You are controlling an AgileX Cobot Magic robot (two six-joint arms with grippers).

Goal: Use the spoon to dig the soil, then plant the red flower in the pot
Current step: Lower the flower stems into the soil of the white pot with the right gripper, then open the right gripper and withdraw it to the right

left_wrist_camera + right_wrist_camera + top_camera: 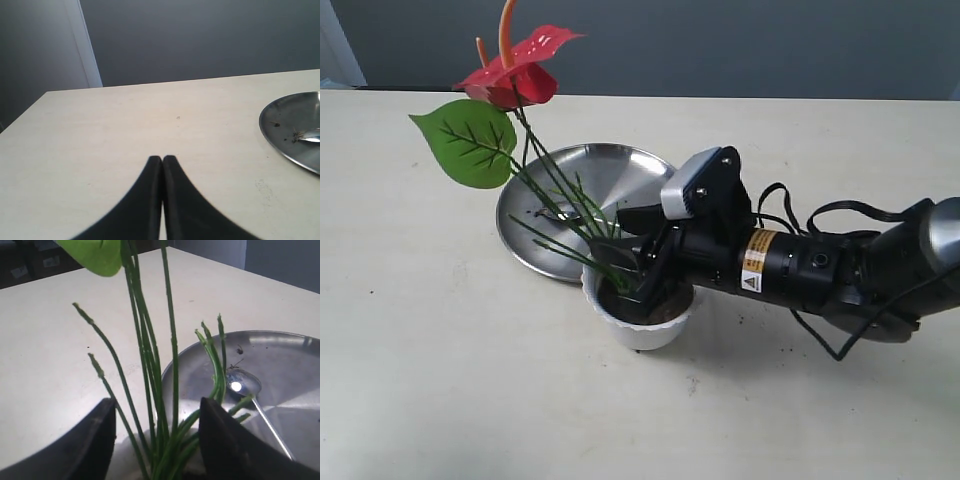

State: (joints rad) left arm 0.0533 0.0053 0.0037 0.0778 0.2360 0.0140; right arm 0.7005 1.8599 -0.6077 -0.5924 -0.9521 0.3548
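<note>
The red flower [515, 75] stands tilted to the left, its green stems [570, 215] running down into the white pot [645, 328]. A little dark soil [670, 308] shows inside the rim. My right gripper [645, 275] is over the pot and open. Its fingers [102, 435] stand on either side of the stems [172, 390], apart from them. The spoon [243, 383] lies in the steel plate [290, 352] behind the pot. My left gripper [163, 159] is shut on nothing above bare table, and it is out of the exterior view.
The round steel plate [620, 170] lies right behind the pot, with soil crumbs in it. The same plate [292, 132] shows in the left wrist view. Soil specks [692, 382] dot the table in front of the pot. The right arm's cables [820, 215] trail over the table.
</note>
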